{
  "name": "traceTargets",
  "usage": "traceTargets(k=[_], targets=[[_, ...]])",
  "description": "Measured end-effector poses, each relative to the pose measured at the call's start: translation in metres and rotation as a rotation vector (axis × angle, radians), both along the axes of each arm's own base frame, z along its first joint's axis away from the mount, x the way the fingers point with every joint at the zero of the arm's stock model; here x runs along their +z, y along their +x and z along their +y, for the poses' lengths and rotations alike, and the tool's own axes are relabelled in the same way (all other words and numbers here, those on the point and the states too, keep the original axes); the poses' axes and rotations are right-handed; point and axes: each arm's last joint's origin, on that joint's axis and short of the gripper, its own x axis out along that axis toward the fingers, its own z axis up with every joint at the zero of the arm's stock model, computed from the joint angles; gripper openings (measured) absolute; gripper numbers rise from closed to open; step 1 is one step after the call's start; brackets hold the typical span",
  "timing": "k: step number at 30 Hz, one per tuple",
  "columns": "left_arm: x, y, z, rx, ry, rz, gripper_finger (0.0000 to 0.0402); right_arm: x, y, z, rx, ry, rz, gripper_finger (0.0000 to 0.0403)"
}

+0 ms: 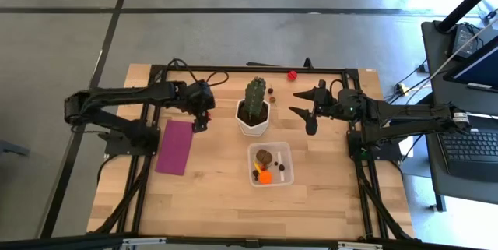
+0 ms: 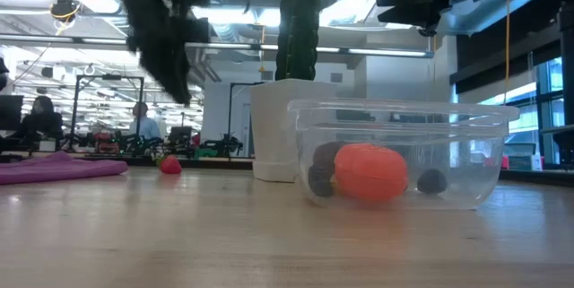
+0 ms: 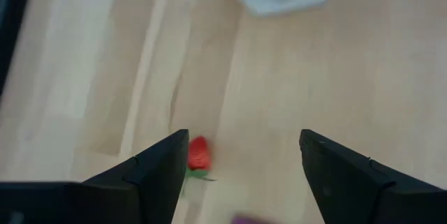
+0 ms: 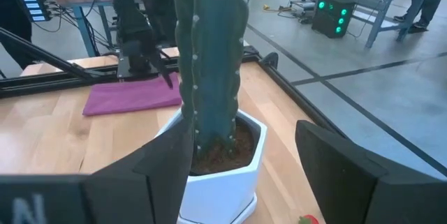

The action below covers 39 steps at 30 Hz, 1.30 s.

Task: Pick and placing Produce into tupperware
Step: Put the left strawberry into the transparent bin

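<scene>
Left gripper: the left gripper hangs above the surface beside the magenta cloth, left of the cactus pot. Its fingers stand apart with nothing between them.
Nearest piece: in the left wrist view a small red strawberry-like piece lies on the surface just inside the gripper's one finger, off-centre in the gap rather than midway. The low view shows the same piece resting on the wood near the cloth.
Piece's axis: short and stubby, its green end turned toward the gripper; no clear long axis to line up with.
Key relation: the left arm is by far the nearer to this piece; judged from the wrist view, a small sideways shift would centre it between the fingers before closing.
Tupperware: the tupperware sits in front of the pot, to the right of the left gripper, already holding an orange piece and several dark ones.
Stray pieces: another red piece lies at the far edge, with dark bits near the cactus.
Right gripper: the right gripper waits right of the pot, released and empty.
</scene>
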Motion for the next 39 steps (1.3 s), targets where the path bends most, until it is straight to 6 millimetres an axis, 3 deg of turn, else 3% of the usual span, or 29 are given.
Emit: traceTargets(k=[7,15,33,39], targets=[[-0.044,-0.021,0.021,0.033,0.028,0.043,0.0252,0.000,0.000,0.000,0.000,0.000,0.000,0.0253],[-0.057,-0.027,0.034,0.025,-0.011,-0.065,0.0254,0.000,0.000,0.000,0.000,-0.001,0.001,0.0253],[-0.105,-0.029,0.037,-0.018,-0.037,0.033,0.0231,0.000,-0.001,-0.005,-0.033,0.025,-0.007,0.0253],[-0.112,-0.026,0.038,-0.025,-0.062,0.041,0.0218,0.000,-0.001,-0.005,-0.034,0.024,-0.007,0.0253]])
